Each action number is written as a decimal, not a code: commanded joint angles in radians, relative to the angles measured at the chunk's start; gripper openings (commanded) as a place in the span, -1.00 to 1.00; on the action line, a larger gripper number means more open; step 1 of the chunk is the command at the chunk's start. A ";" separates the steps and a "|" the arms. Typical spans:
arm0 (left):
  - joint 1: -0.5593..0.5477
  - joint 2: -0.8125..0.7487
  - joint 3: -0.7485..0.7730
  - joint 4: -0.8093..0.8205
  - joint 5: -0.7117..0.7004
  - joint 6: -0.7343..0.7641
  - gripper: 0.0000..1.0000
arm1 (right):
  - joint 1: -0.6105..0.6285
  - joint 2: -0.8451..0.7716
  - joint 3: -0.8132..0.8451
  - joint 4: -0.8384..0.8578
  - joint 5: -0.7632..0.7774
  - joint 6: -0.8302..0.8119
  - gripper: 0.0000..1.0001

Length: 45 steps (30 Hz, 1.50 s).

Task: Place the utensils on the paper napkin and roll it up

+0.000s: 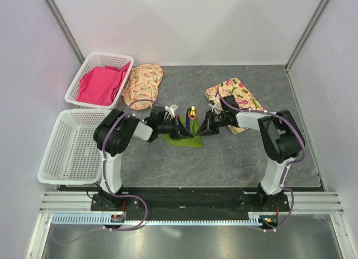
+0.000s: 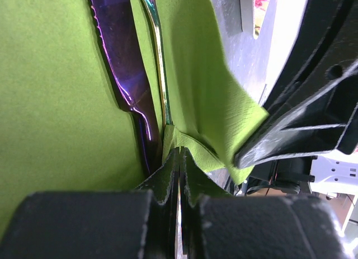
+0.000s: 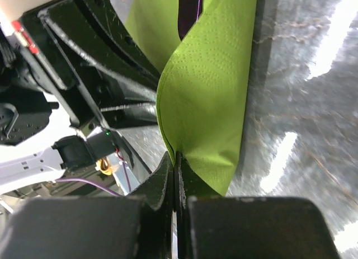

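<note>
The lime-green paper napkin (image 1: 189, 140) lies mid-table between both grippers. On it lie the utensils: a dark-blue one (image 2: 126, 74) and a thin one (image 2: 159, 63) whose gold end (image 1: 192, 111) sticks out past the napkin's far edge. My left gripper (image 2: 179, 151) is shut on a pinched fold of the paper napkin (image 2: 56, 102) near the utensils' near ends. My right gripper (image 3: 176, 156) is shut on the opposite edge of the napkin (image 3: 207, 91), which curls upward beside the utensils. The two grippers nearly touch; the right one's fingers (image 2: 313, 102) show in the left wrist view.
A white basket (image 1: 89, 63) holding a pink cloth (image 1: 100, 83) stands at the back left. An empty white basket (image 1: 70, 147) is in front of it. Floral mats lie at the back middle (image 1: 142, 83) and right (image 1: 238, 97). White walls enclose the table.
</note>
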<state>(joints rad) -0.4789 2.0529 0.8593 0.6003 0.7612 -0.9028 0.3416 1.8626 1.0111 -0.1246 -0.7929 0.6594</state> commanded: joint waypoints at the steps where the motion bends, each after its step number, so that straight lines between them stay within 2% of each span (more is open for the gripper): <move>1: 0.005 0.010 0.024 0.000 -0.016 0.021 -0.96 | 0.028 0.046 0.024 0.098 -0.019 0.092 -1.00; 10: 0.011 -0.005 0.026 -0.004 -0.011 0.018 -0.96 | 0.033 0.089 0.001 0.092 0.018 0.103 -1.00; 23: 0.019 -0.122 -0.011 0.003 0.015 -0.013 -0.96 | 0.031 0.099 0.015 -0.003 0.106 0.042 -1.00; 31: 0.045 -0.230 -0.101 -0.106 0.027 0.053 -0.95 | 0.033 0.106 0.037 -0.020 0.109 0.031 -1.00; 45: 0.046 -0.154 -0.072 -0.230 -0.043 0.143 -0.96 | 0.033 0.090 0.044 0.002 0.074 0.083 -1.00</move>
<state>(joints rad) -0.4351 1.8729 0.7544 0.4095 0.7532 -0.8185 0.3714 1.9499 1.0237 -0.1333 -0.7086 0.7109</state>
